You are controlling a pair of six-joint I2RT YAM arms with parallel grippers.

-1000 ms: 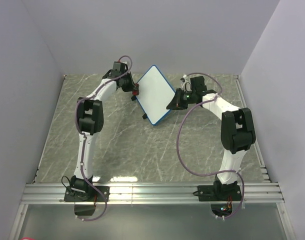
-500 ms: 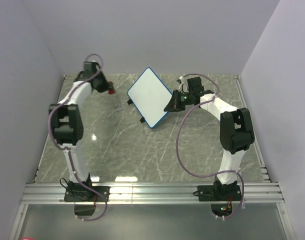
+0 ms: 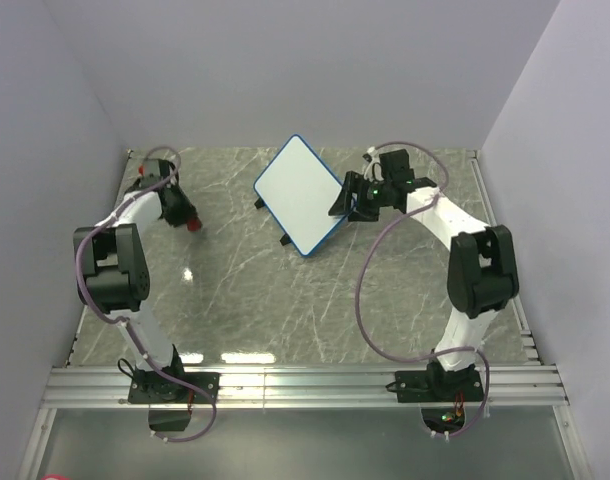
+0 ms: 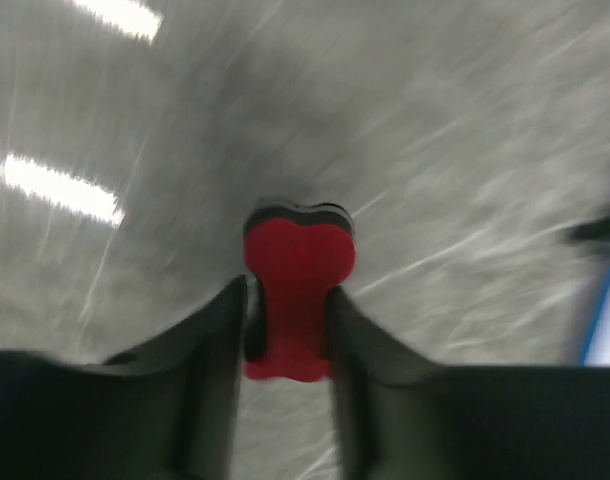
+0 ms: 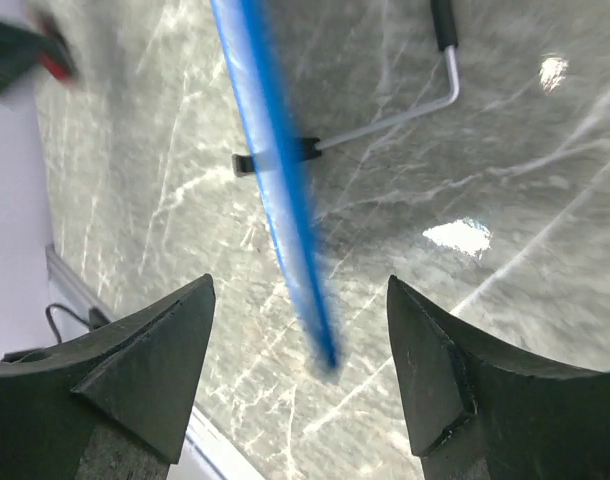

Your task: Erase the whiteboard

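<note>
The whiteboard (image 3: pixel 300 190) stands tilted at the back middle of the table, its white face bare inside the blue frame. My right gripper (image 3: pixel 343 197) is at the board's right corner. In the right wrist view it is open (image 5: pixel 298 285), with the blue frame edge (image 5: pixel 275 170) running between the spread fingers and touching neither. My left gripper (image 3: pixel 185 218) is low at the far left of the table. A small red-black block (image 4: pixel 299 255) stands between its fingers (image 4: pixel 288 300), with a thin dark gap on the left side.
The marble tabletop (image 3: pixel 285 290) is walled in by grey panels on the left, back and right. The whiteboard's wire stand with a black foot (image 5: pixel 385 125) sticks out behind its frame. An aluminium rail (image 3: pixel 305 385) runs along the near edge by both arm bases.
My left arm swung from beside the board out to the far left, carrying the red-black block, and its jaws loosened. My right gripper opened off the board's right edge.
</note>
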